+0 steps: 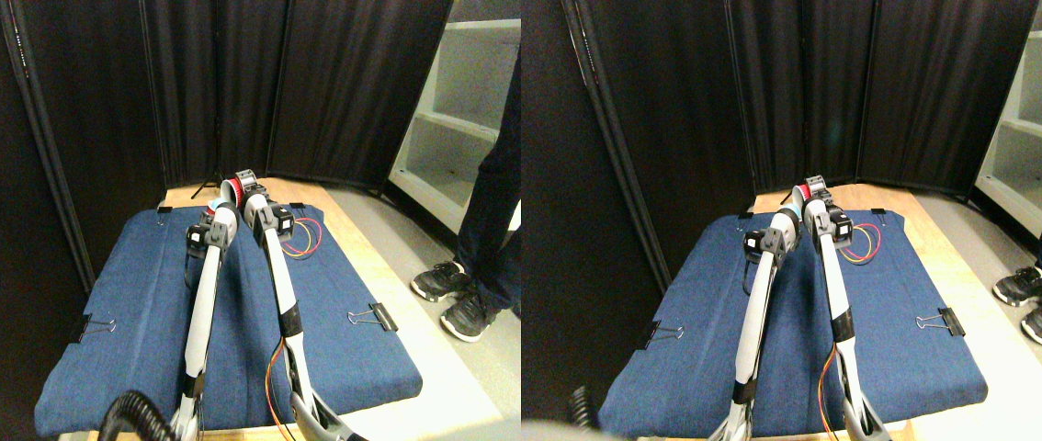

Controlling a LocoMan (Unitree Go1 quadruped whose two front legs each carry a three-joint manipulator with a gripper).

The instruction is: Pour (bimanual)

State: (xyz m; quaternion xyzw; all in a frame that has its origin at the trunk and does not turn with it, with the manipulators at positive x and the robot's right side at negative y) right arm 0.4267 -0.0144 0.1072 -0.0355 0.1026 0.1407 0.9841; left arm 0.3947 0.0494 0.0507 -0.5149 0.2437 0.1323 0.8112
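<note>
At the far left you are facing a black curtain (98, 110) that is closing off the back and left side of the scene. A binder clip (87, 326) is pinching the left edge of the blue cloth (144, 303) that is covering the wooden worktop (365, 248).

Your left manipulator (204, 303) is reaching up across the cloth, and its left gripper (220, 213) is sitting near the far end of the worktop; you cannot tell from this view whether it is open or closed. Just beside it, a red cup-like object (231, 190) is showing at the tips of both arms, too small to say which arm is gripping it.

Your right manipulator (280, 285) is running close alongside the left one, and the right gripper (247, 186) is touching or nearly touching that red object; its state is also unclear. Red and yellow wires (305, 241) are looping on the cloth just right of the arms.

Farther right, another binder clip (376, 318) is holding the cloth's right edge. A person's legs and black shoes (457, 299) are standing on the floor beside the worktop, with white shelves (466, 110) behind.
</note>
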